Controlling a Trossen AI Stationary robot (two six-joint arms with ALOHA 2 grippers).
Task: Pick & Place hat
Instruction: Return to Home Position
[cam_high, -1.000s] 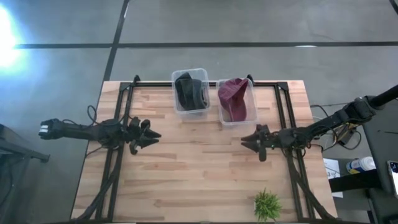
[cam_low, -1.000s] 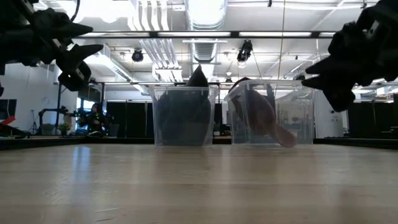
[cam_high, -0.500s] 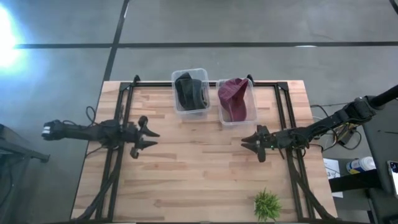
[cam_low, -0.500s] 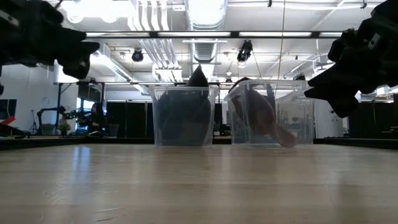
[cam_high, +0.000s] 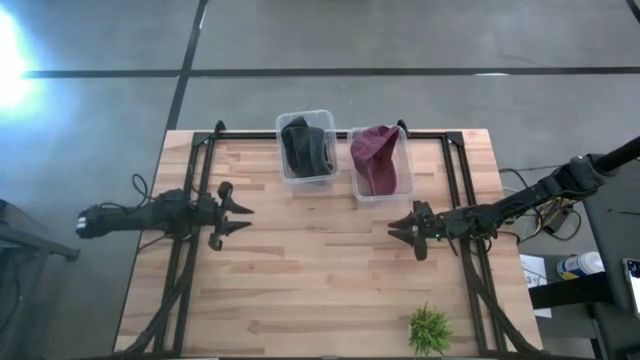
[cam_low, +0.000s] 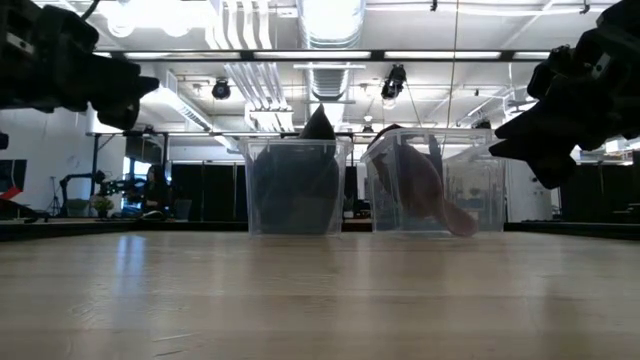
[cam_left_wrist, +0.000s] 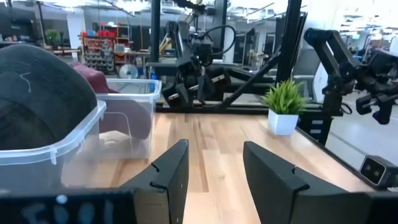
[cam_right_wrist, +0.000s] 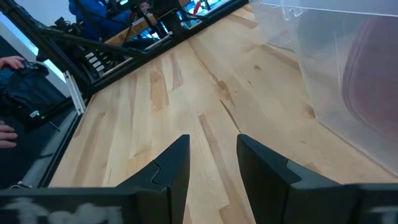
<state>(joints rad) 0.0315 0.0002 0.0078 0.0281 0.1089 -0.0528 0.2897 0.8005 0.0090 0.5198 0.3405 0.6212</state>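
Caps all binned, upper centre of the high view. Left arm (cam_high: 160, 215) at mid-left over the worktop (cam_high: 320, 290) edge; jaws open, empty. Black cap pile (cam_high: 307, 145) in left bin (cam_high: 308, 181), a peak poking above the rim. Red cap (cam_high: 375, 158) in right bin (cam_high: 381, 197), just beside it. Right arm (cam_high: 490, 215) mid-right; jaws open, empty, near that bin's front corner. Risk: a wide swing homeward could clip the bin wall and shove it. Potted plant (cam_high: 430, 328), lower right, looks well apart.

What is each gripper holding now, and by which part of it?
Nothing is held. The left gripper and the right gripper hover above the table, both with jaws open and empty.
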